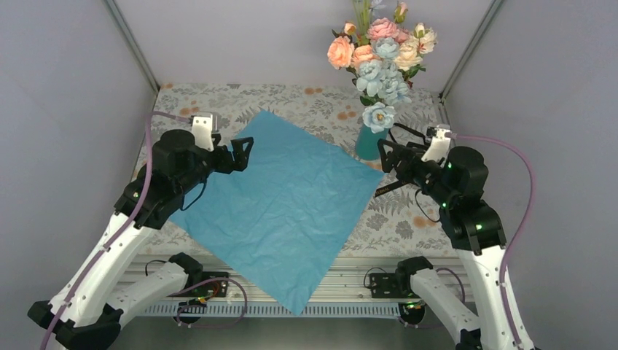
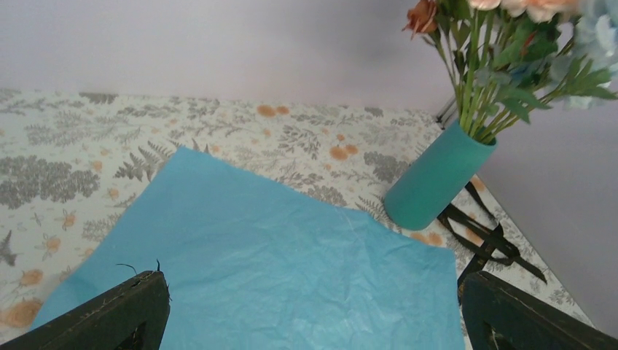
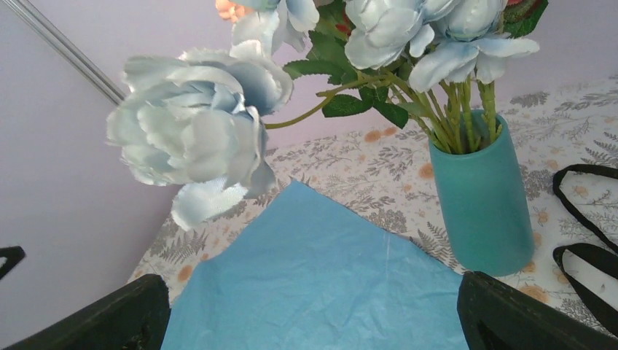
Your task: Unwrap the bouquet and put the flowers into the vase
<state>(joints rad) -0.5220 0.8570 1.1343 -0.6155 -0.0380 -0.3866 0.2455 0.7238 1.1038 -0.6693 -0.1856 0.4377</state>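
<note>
The flowers (image 1: 379, 51), pink, peach and pale-blue, stand with their stems in the teal vase (image 1: 368, 142) at the back right. The bouquet's blue paper (image 1: 280, 204) lies spread flat and bare on the tablecloth. My left gripper (image 1: 244, 153) hovers open over the paper's back-left edge, with nothing between its fingers. My right gripper (image 1: 386, 164) is open just right of the vase and holds nothing. The left wrist view shows the paper (image 2: 277, 270), the vase (image 2: 437, 179) and the flowers (image 2: 510, 51). In the right wrist view a pale-blue bloom (image 3: 197, 131) droops out to the left of the vase (image 3: 481, 197), above the paper (image 3: 313, 277).
A black ribbon (image 2: 498, 239) lies in loops on the floral tablecloth (image 1: 291, 102) just right of the vase. Grey walls close in the table on three sides. The paper's near corner overhangs the table's front rail (image 1: 350, 281).
</note>
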